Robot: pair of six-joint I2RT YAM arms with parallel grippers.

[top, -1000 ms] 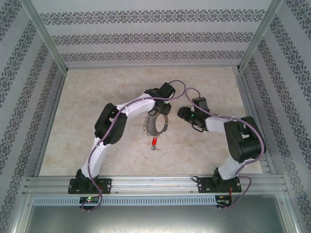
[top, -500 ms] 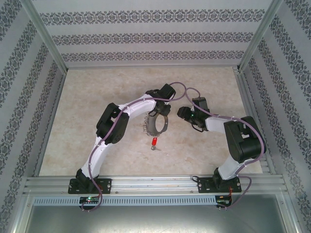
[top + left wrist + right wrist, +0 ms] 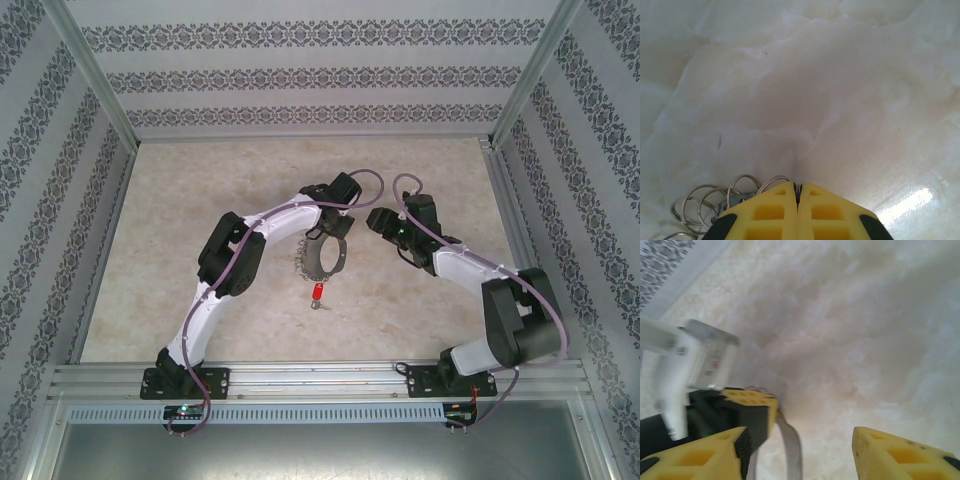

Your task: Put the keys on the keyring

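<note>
My left gripper [image 3: 326, 236] has just pinched shut on the keyring [image 3: 322, 262], mid-frame in the top view. My right gripper [image 3: 378, 220], jaws spread, has shifted upward. The key [image 3: 317, 293] lies just below the keyring, unthreaded; I judge the keyring now secured for threading.

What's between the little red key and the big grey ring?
Small silver rings, in the top view. The key lies just below the keyring there.
</note>
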